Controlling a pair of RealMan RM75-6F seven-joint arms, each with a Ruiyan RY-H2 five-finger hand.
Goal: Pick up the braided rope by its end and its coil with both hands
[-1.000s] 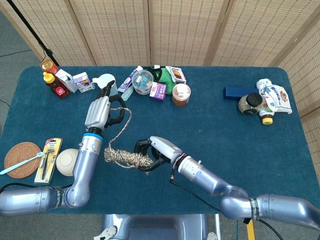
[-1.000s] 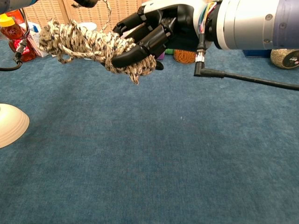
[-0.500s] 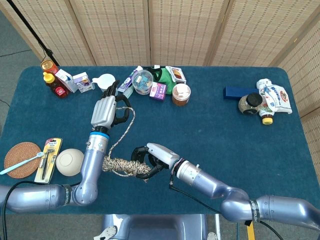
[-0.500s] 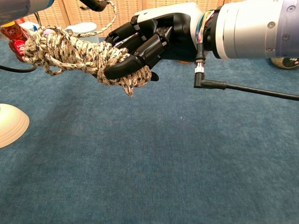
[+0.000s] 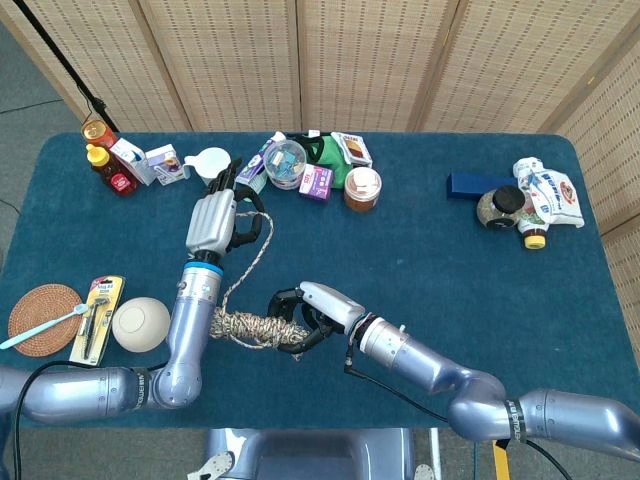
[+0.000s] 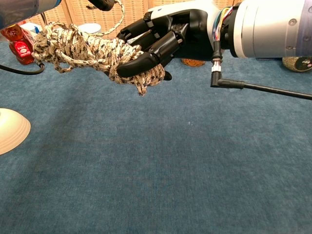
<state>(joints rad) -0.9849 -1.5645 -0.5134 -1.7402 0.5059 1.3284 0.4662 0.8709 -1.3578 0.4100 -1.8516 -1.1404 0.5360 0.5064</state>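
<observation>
Head view: right hand [image 5: 305,308] grips the beige braided rope's coil [image 5: 255,329], long axis left-right, lifted above the blue table [image 5: 420,250]; left hand [image 5: 215,222] holds its end [image 5: 255,222], strand running upward.

My table [image 5: 420,260] wears a dark blue cloth. At its far left edge I see sauce bottles [image 5: 105,160] and small cartons [image 5: 150,162]. Near me on the left lie a woven coaster [image 5: 42,318], a carded tool pack [image 5: 96,318] and an upturned cream bowl [image 5: 140,323]. A jar [image 5: 498,208] sits far right.
</observation>
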